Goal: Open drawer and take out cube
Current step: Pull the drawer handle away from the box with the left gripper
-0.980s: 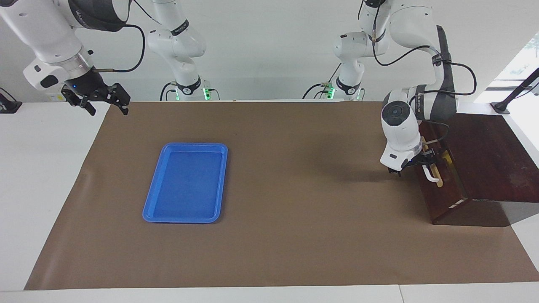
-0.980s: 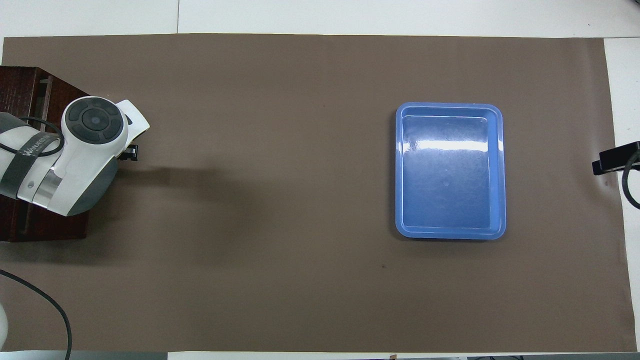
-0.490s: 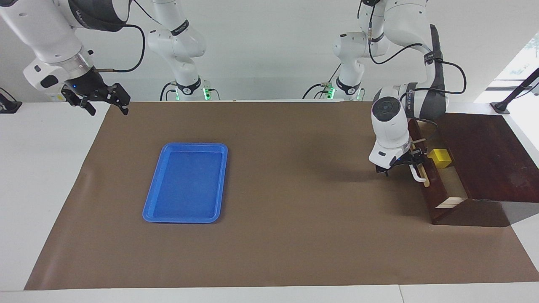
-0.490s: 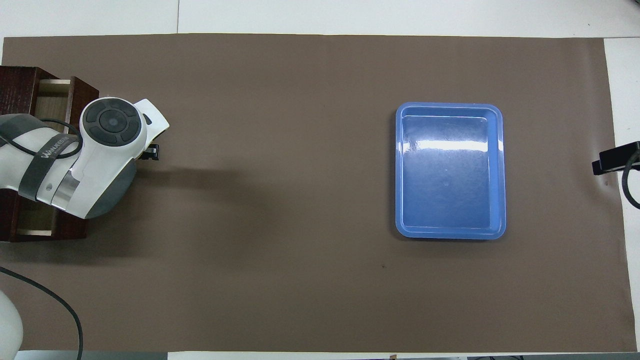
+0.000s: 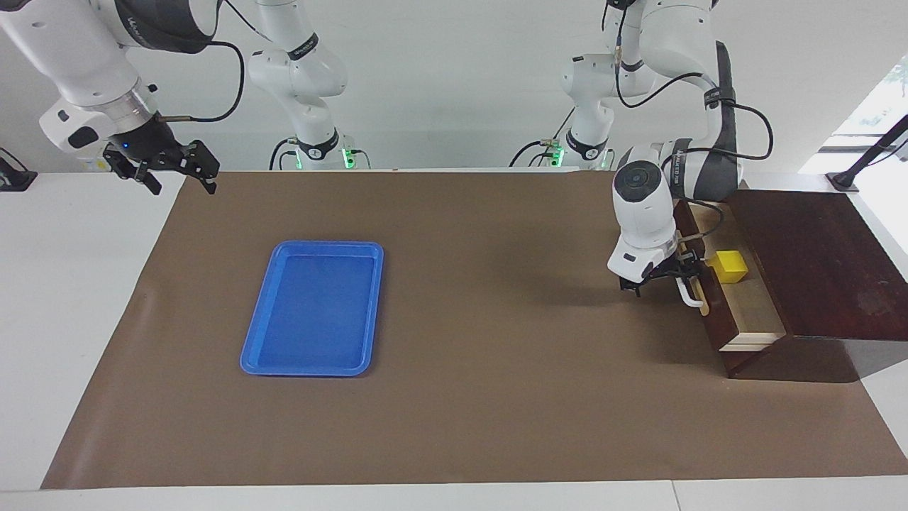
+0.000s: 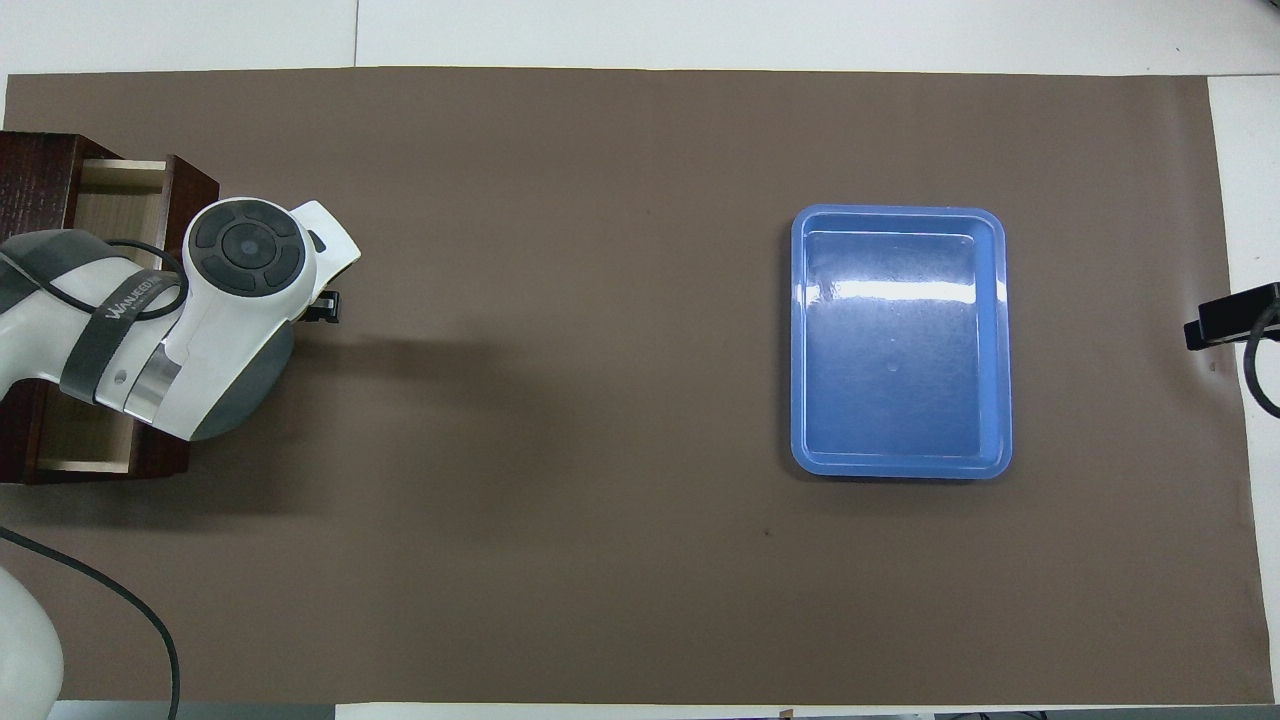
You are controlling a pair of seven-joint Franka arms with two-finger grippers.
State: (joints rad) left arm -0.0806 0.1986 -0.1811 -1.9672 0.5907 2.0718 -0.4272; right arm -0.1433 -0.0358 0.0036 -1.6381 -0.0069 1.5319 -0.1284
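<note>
My right gripper (image 5: 177, 176) is waiting open over the mat's (image 5: 461, 397) corner; my left gripper (image 5: 674, 275) is open at the handle (image 5: 687, 292) of the drawer (image 5: 738, 312), pulled out at my left arm's end; the cube (image 5: 731, 267) is sitting inside; the blue tray (image 5: 312, 309) is lying well apart.

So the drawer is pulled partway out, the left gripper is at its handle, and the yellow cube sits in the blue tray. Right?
Not quite. The facing view shows the cube inside the drawer, not in the blue tray. The left gripper is at the handle as you say.
</note>
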